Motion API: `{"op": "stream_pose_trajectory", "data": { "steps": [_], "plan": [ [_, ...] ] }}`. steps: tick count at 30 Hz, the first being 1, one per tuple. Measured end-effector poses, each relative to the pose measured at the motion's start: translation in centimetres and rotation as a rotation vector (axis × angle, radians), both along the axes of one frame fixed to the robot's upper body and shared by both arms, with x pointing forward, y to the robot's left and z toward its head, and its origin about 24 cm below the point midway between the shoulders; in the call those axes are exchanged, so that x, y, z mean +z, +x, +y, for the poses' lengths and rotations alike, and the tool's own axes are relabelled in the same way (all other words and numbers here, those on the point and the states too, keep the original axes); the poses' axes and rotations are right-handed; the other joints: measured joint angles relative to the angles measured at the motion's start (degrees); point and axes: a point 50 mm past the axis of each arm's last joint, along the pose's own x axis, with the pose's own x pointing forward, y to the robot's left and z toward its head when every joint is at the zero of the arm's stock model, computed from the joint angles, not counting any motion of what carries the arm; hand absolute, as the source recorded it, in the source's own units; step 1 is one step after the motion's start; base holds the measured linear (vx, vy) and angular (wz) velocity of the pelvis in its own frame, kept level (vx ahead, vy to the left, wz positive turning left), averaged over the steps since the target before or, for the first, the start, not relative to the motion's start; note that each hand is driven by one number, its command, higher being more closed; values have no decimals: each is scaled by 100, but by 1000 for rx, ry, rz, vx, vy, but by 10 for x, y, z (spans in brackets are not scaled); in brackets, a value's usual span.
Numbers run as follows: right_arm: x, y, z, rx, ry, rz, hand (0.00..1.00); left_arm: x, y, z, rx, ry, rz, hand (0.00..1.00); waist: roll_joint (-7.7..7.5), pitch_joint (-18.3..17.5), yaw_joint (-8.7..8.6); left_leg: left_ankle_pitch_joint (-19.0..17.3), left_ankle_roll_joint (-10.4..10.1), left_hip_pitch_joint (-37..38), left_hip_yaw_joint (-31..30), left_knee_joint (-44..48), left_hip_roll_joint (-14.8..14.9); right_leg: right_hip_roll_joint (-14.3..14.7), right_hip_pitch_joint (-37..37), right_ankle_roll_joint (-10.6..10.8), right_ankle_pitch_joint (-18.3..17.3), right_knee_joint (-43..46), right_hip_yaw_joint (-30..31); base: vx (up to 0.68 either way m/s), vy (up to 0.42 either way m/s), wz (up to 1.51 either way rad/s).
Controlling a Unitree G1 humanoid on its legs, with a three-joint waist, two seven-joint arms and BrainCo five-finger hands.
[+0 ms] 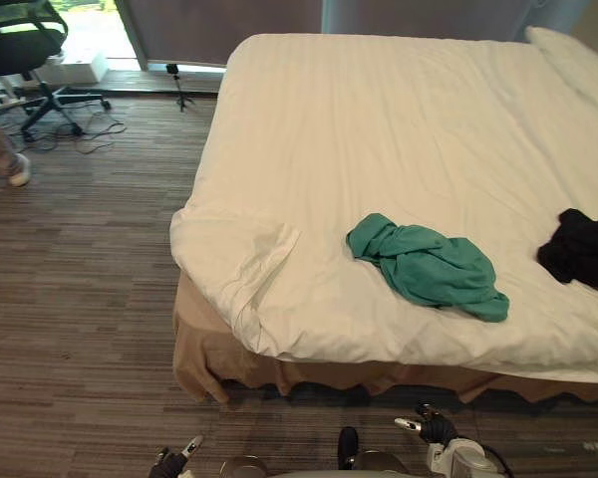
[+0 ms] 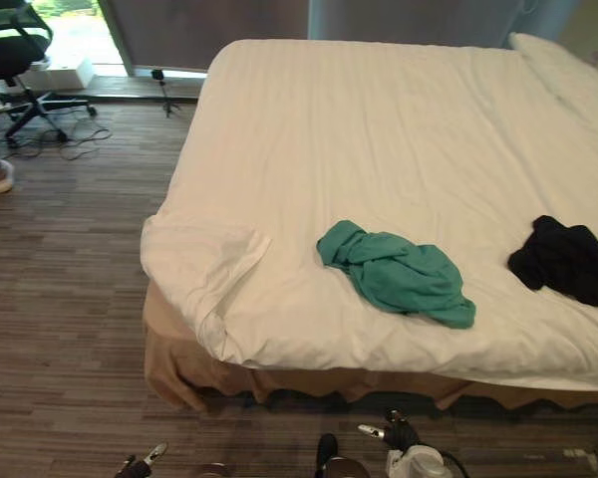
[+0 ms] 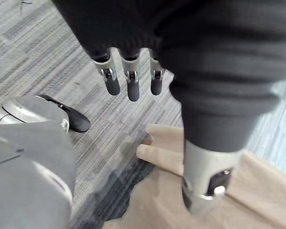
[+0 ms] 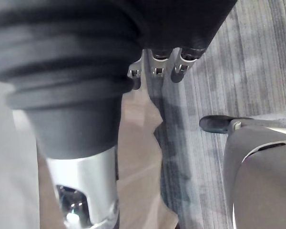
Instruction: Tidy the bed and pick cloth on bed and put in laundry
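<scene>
A green cloth (image 1: 429,264) lies crumpled on the bed (image 1: 399,119) near its front edge, a black cloth (image 1: 583,251) well to its right, while the left robot hand (image 3: 133,83) and right robot hand (image 4: 83,176) hang over the floor (image 1: 80,299), fingers relaxed, empty.

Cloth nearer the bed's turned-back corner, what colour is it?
The cloth is teal green; the left eye view shows it best.

Dark ribbed covers (image 3: 219,71) are wrapping the left hand (image 3: 207,181) and right hand (image 4: 86,186) behind silver fingers (image 3: 132,81) that are ending in dark tips.
</scene>
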Motion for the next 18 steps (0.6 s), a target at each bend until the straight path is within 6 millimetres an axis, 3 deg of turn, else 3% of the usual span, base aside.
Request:
{"op": "stream_pose_trajectory", "data": {
  "steps": [2,3,4,6,7,9,11,12,18],
  "plan": [
    [0,-3,-5,-37,-1,10,0,4,-2,14,65,52,-14,0,25,-10,-40,3,-5,2,68,-85,5,20,43,6,4,-101,-47,-31,-1,28],
    [-1,-10,-8,-63,3,24,0,14,3,37,120,123,-57,0,30,-13,-71,1,-6,-3,132,-109,2,21,89,18,19,-149,-89,-56,15,22],
    [-1,-12,-9,-69,4,28,0,18,5,44,132,147,-76,0,30,-13,-73,1,-6,-1,133,-119,1,21,111,23,23,-166,-105,-63,21,31],
    [-4,-29,-10,-74,8,63,0,71,32,114,176,400,-277,0,66,-89,-70,-53,-70,-4,287,-274,23,64,136,66,101,-306,-194,-72,31,22],
    [-4,-31,-10,-75,6,65,0,86,40,128,174,464,-324,0,86,-99,-70,-95,-124,-15,324,-296,43,91,142,62,153,-369,-199,-70,36,1],
    [-7,-35,-4,-73,8,70,0,153,72,171,152,702,-516,0,92,-123,-61,-102,-135,-110,476,-288,-13,89,176,87,444,-711,-104,-73,25,-19],
    [-7,-40,-4,-70,2,83,0,186,92,181,129,783,-625,0,110,-140,-59,-114,-114,-79,542,-281,-69,47,236,104,549,-834,-54,-45,42,-18],
    [-8,-44,-4,-64,-3,93,0,212,112,183,90,833,-713,0,169,-200,-83,-128,-89,-69,584,-276,-106,1,225,128,568,-835,-7,-29,47,-14],
    [-8,-54,-4,-76,-14,113,0,286,173,169,-148,906,-980,0,283,-295,-141,-145,-71,22,835,-324,-147,-5,139,151,599,-835,127,-5,17,-21]
  ]
}}
